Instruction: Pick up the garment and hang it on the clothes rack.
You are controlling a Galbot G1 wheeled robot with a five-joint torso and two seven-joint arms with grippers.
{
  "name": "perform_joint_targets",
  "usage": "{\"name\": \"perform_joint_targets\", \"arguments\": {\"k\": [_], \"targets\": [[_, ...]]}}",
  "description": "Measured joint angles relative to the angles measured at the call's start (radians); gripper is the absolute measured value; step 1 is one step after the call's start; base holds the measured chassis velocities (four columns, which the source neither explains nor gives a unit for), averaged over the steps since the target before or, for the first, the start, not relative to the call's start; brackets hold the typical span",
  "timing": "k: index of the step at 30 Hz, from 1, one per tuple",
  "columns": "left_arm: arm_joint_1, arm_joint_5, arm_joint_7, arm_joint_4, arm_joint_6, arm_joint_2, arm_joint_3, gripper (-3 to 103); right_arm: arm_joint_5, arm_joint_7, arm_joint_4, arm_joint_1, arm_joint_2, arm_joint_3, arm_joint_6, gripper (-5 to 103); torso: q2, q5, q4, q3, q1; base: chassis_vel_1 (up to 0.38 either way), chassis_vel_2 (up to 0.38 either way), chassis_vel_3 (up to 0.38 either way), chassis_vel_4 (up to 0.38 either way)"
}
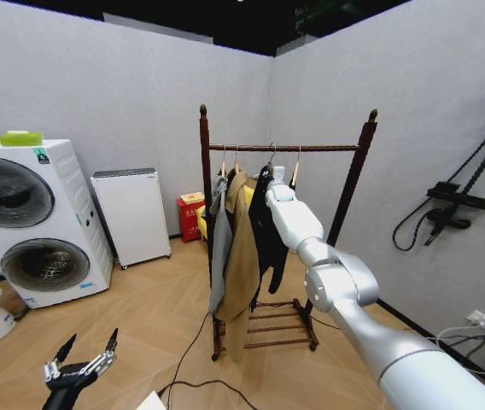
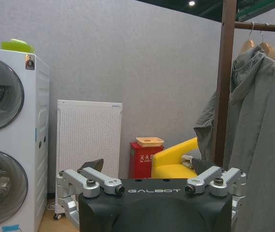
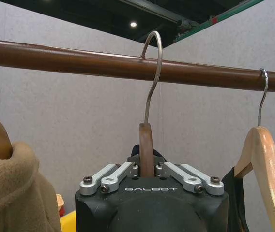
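Note:
The clothes rack [image 1: 204, 154] of dark wood stands in the room's corner, its rail [image 3: 79, 60] running across above my right wrist. The black garment [image 1: 268, 231] hangs limp from a wooden hanger whose metal hook [image 3: 152, 72] sits over that rail. My right gripper [image 1: 278, 175] reaches up to the rail and is shut on the hanger's neck [image 3: 146, 145]. My left gripper [image 1: 89, 337] hangs low at the left, open and holding nothing; the left wrist view also has this left gripper [image 2: 148, 166] open.
A tan coat [image 1: 242, 248] and a grey garment [image 1: 219, 239] hang left of the black one; another wooden hanger [image 3: 261, 150] is on its other side. Stacked washing machines [image 1: 29, 222], a white unit [image 1: 131, 213], a red box [image 1: 189, 213] and floor cables [image 1: 191, 359] are nearby.

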Motion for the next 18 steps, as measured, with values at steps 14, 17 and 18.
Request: {"name": "perform_joint_targets", "arguments": {"k": [14,17,18], "targets": [[0.0,0.0,0.0,0.0,0.0,0.0,0.0,100,0.009,-0.03,-0.054,0.067,0.003,-0.005,-0.04,9,-0.001,0.0006,-0.0002,0.001,0.0,0.0,0.0,0.0,0.0],[0.0,0.0,0.0,0.0,0.0,0.0,0.0,100,0.009,-0.035,-0.059,0.079,0.004,-0.007,-0.047,9,-0.001,0.0006,-0.0001,0.001,0.0,0.0,0.0,0.0,0.0],[0.0,0.0,0.0,0.0,0.0,0.0,0.0,100,0.008,-0.037,-0.062,0.087,0.004,-0.009,-0.049,9,-0.001,0.0007,0.0002,0.001,0.001,0.0,0.0,0.0,0.0]]}}
